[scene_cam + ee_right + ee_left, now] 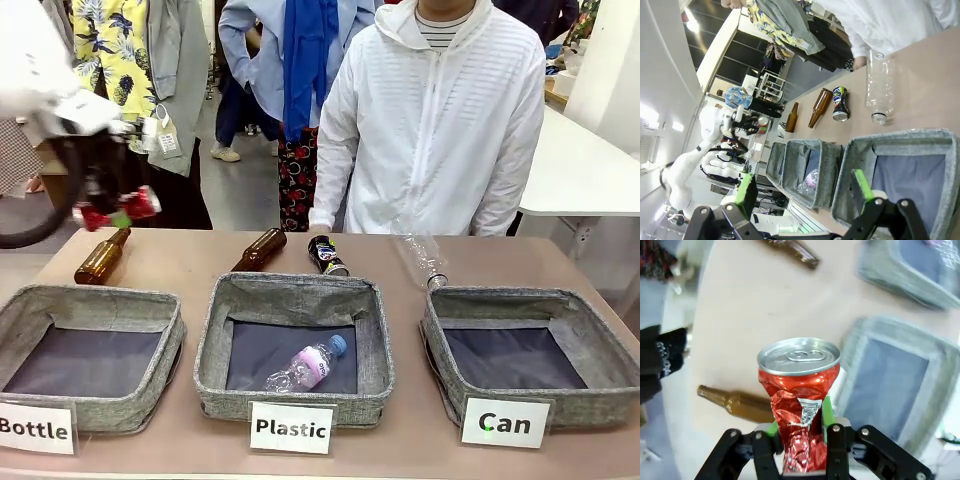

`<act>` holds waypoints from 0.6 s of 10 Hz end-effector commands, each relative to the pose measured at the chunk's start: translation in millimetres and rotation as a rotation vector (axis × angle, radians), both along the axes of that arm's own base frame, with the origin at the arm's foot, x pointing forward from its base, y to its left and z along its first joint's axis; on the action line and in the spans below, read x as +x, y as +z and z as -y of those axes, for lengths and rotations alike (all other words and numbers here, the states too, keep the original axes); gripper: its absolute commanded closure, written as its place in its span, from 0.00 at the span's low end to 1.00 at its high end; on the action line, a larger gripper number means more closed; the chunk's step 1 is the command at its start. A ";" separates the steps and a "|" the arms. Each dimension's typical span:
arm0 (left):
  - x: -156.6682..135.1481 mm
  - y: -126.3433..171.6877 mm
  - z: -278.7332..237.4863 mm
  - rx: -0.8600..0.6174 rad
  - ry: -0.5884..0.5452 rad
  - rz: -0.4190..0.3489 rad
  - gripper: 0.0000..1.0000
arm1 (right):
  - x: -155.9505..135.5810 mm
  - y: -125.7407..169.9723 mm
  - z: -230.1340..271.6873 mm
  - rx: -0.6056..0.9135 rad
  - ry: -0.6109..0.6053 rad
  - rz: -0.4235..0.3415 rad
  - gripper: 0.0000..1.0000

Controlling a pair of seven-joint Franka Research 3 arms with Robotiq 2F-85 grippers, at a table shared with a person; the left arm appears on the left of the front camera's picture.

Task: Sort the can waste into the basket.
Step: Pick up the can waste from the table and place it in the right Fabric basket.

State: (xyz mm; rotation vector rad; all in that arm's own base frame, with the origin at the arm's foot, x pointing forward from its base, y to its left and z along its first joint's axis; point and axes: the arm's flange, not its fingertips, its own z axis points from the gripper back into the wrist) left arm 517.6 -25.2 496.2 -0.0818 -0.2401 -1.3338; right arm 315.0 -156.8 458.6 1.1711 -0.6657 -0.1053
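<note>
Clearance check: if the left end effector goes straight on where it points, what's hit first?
The left end effector grips a crushed red can, which leads. Past it, likely bare table, between the brown bottle and a grey basket rim. The rim is close and depth unclear.

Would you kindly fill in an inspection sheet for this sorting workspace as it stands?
Surface: tan table, no spills seen.
Job's things: red can lifted off the table; black can lying behind the Plastic basket; Can basket rightmost.
Clutter: two brown bottles and a clear bottle lying on the table; plastic bottle inside the Plastic basket.
Grippers: left gripper shut on the red can; right gripper open.
Cables: black cable looping at the left edge.
Surroundings: person in white jacket at far side; others behind.
</note>
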 end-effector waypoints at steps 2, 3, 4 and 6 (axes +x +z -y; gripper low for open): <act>-104.2 -6.6 -55.7 0.049 -0.337 0.124 1.00 | 2.7 0.4 -0.4 0.010 -0.002 0.040 0.00; -140.1 -13.0 -78.3 0.020 -0.411 0.211 1.00 | 2.7 0.4 -0.4 0.010 -0.002 0.040 0.00; -158.6 -16.9 -93.1 -0.059 -0.427 0.279 1.00 | 2.7 0.4 -0.4 0.010 -0.002 0.040 0.00; -106.1 -1.5 -63.2 0.032 -0.320 0.110 1.00 | 2.7 0.4 -0.4 0.010 -0.002 0.040 0.00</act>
